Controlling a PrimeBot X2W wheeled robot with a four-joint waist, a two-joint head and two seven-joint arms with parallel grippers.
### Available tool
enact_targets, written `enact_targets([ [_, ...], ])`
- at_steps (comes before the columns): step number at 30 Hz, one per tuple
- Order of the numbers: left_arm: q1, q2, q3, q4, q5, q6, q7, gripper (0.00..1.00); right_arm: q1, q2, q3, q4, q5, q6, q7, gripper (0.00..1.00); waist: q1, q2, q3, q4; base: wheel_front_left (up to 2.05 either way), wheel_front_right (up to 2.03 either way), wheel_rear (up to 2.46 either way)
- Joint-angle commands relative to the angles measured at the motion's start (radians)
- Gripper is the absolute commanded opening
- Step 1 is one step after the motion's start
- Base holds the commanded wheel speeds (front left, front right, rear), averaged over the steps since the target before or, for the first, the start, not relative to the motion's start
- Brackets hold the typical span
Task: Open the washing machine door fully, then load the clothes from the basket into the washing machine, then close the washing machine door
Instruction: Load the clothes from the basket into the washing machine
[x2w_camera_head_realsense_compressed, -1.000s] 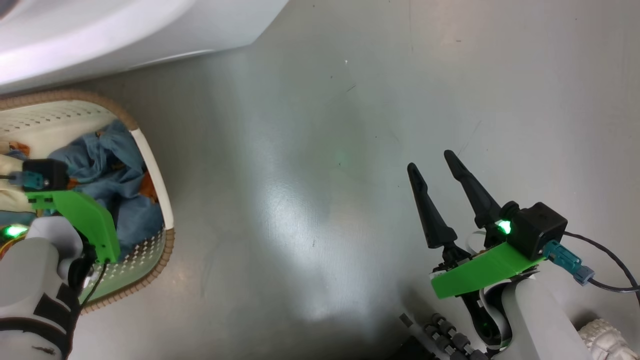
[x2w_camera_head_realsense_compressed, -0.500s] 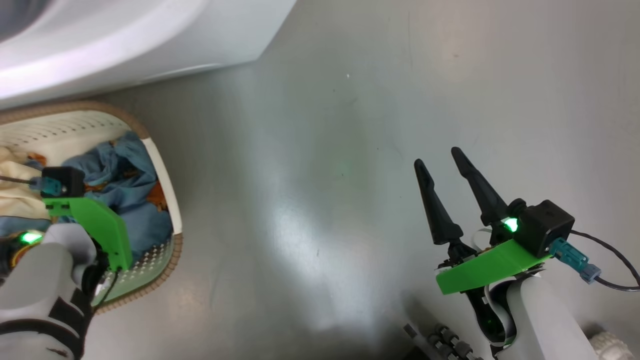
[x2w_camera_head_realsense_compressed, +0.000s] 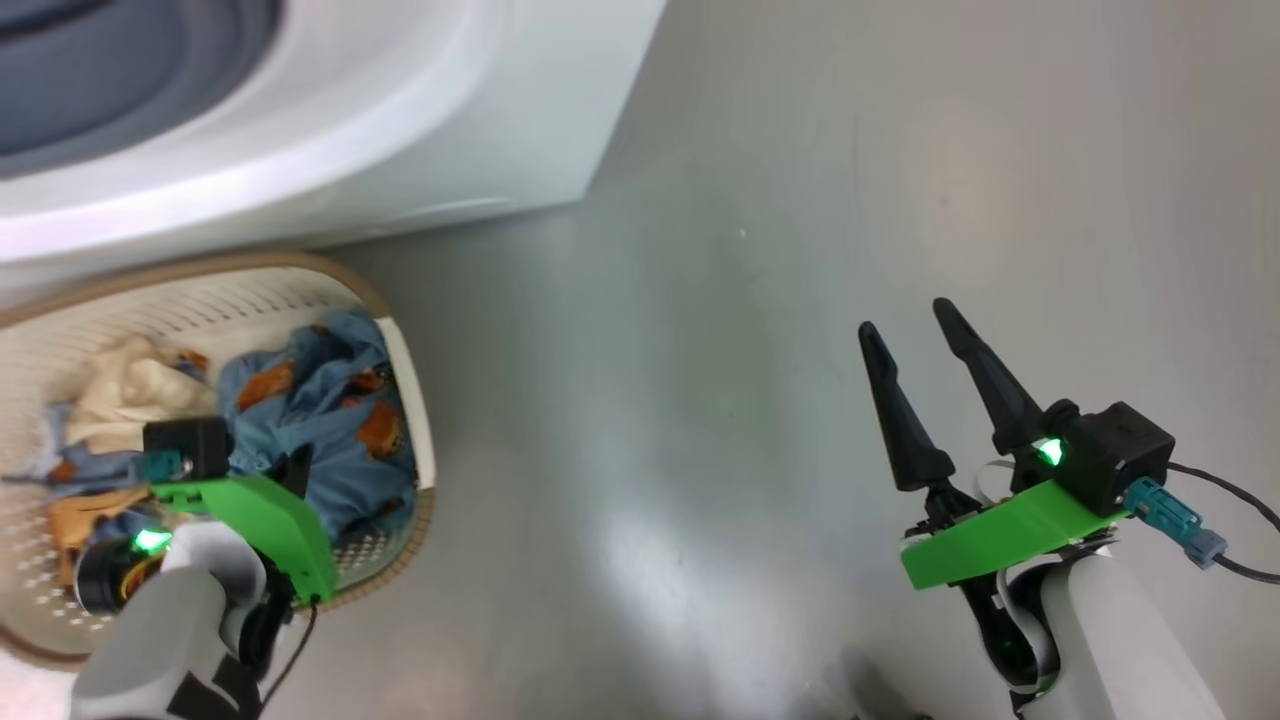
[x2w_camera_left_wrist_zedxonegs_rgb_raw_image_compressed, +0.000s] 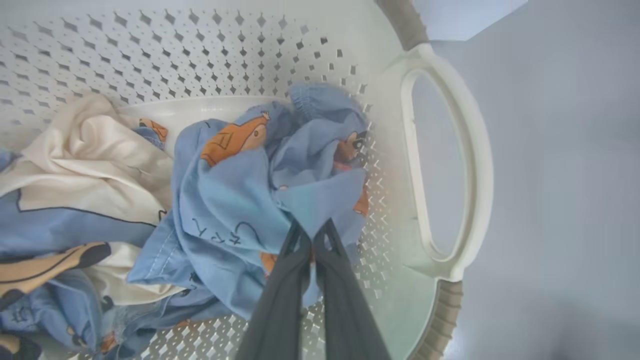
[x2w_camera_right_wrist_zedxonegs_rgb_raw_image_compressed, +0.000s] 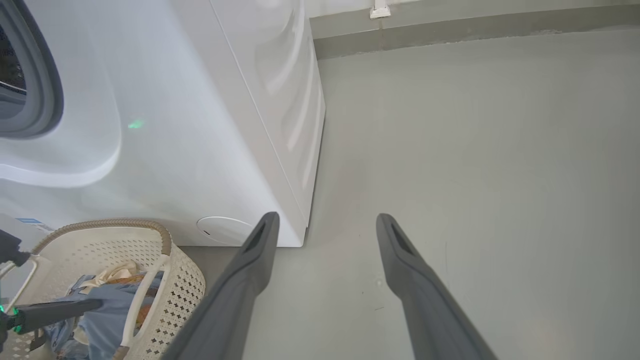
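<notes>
The cream basket stands on the floor against the white washing machine. In it lie the clothes: a light blue garment with orange prints and a cream piece. My left gripper reaches down into the basket, shut on a fold of the light blue garment near the white handle. My right gripper hovers open over bare floor to the right, holding nothing. The machine's grey-blue gasket shows around the open drum mouth. The washing machine door is out of view.
Grey floor stretches to the right of the machine and basket. A round white cap sits low on the machine's front near its corner. A wall skirting runs along the back.
My left gripper has shut on the light blue garment in the basket. The head view has shifted, so more of the machine and basket shows. My right gripper has risen a little, still open.
</notes>
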Motion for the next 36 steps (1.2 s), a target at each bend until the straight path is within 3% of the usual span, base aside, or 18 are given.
enact_targets([
  [1, 0.044, 0.033, 0.019, -0.024, -0.021, -0.003, -0.030, 0.00, 0.045, -0.008, 0.016, -0.015, -0.004, 0.006, -0.012, 1.00, 0.0000, -0.0001, -0.064, 0.047, 0.00, 0.00, 0.00],
  [18, 0.179, 0.033, 0.049, -0.186, -0.067, 0.010, -0.139, 0.00, 0.112, -0.049, 0.008, 0.007, 0.007, 0.006, -0.012, 1.00, 0.0000, -0.0001, -0.259, 0.133, 0.00, 0.00, 0.00],
  [36, 0.442, 0.018, 0.232, -0.686, 0.101, 0.118, -0.140, 0.00, 0.183, -0.060, 0.000, 0.022, 0.018, 0.006, -0.012, 1.00, 0.0000, -0.0001, -0.443, 0.174, 0.00, 0.00, 0.00],
])
